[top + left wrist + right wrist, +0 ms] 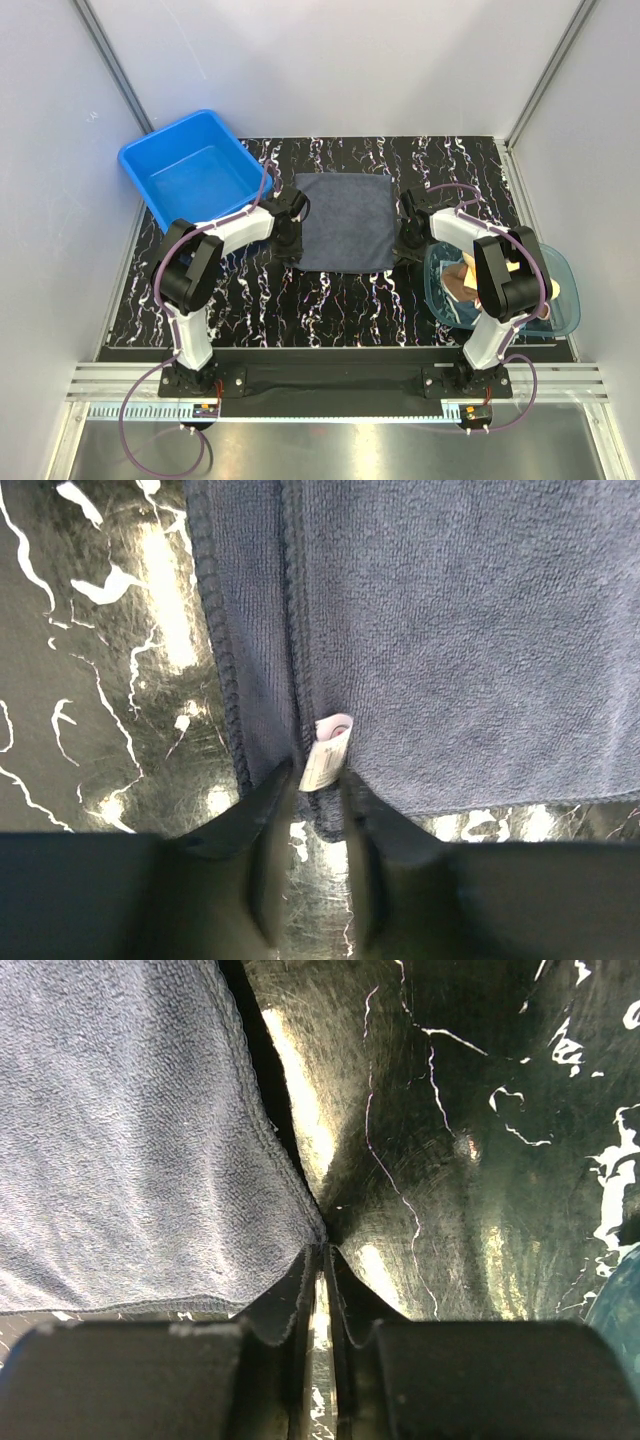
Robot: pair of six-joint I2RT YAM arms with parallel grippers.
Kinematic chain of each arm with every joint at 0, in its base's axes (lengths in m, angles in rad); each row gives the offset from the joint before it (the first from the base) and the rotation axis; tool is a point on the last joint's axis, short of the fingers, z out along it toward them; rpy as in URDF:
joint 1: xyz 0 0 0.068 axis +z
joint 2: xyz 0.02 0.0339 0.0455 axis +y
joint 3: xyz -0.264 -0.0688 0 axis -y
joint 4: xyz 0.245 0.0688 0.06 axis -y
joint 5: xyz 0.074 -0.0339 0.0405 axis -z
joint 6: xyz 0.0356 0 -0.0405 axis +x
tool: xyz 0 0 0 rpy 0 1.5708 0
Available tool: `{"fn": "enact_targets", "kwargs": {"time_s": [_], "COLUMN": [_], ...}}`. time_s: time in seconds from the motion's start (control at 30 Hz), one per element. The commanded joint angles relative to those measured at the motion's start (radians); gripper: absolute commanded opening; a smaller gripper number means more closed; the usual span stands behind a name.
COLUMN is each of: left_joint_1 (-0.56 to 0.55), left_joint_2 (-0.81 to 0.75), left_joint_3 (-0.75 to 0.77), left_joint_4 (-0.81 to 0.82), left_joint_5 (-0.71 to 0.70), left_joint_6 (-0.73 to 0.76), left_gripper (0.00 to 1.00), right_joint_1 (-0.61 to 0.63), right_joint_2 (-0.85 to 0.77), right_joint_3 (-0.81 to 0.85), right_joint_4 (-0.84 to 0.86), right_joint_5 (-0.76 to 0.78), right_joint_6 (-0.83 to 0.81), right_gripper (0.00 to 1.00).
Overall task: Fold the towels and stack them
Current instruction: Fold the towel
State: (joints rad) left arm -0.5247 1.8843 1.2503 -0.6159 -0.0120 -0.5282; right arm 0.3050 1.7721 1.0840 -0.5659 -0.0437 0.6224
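Navy-grey towel lies flat on worktop between both arms. Left tool still part open around its near-left corner by the label, right tool pinching near-right corner; the pair look set for lifting the near edge into a fold.

A blue plastic tub sits at the far left corner of the black, white-veined surface, close to the left wall. A translucent teal bowl rests at the near right of the surface. Plain white walls enclose the far side.
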Motion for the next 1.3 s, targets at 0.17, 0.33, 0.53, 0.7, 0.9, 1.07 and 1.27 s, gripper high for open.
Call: {"fn": "enact_targets", "kwargs": {"time_s": [0.17, 0.33, 0.53, 0.7, 0.9, 1.07, 1.27], "left_joint_1": [-0.005, -0.008, -0.009, -0.009, -0.003, 0.015, 0.058], "left_joint_2": [-0.067, -0.057, -0.048, -0.034, -0.037, -0.089, -0.12], "left_joint_3": [0.047, 0.057, 0.064, 0.141, 0.299, 0.261, 0.054], "left_joint_4": [-0.019, -0.011, -0.022, -0.076, -0.225, -0.242, -0.118], "left_joint_5": [0.003, 0.006, 0.029, 0.014, -0.063, -0.106, -0.065], "left_joint_6": [-0.007, -0.003, -0.004, -0.003, 0.014, 0.028, 0.027], "left_gripper": [0.34, 0.18, 0.0, 0.0, 0.0, 0.0, 0.0], "right_joint_1": [0.002, 0.002, 0.002, 0.0, 0.0, 0.002, 0.003], "right_joint_2": [-0.011, -0.01, -0.014, -0.022, -0.066, -0.166, -0.158], "right_joint_3": [-0.001, -0.002, 0.005, 0.045, 0.155, 0.036, -0.133], "right_joint_4": [0.02, 0.027, 0.029, 0.0, -0.078, 0.029, 0.175], "right_joint_5": [-0.001, -0.001, -0.005, -0.001, -0.007, -0.08, -0.146], "right_joint_6": [0.0, 0.002, -0.007, -0.023, -0.046, -0.01, 0.013], "right_gripper": [0.1, 0.07, 0.0, 0.0, 0.0, 0.0, 0.0]}}
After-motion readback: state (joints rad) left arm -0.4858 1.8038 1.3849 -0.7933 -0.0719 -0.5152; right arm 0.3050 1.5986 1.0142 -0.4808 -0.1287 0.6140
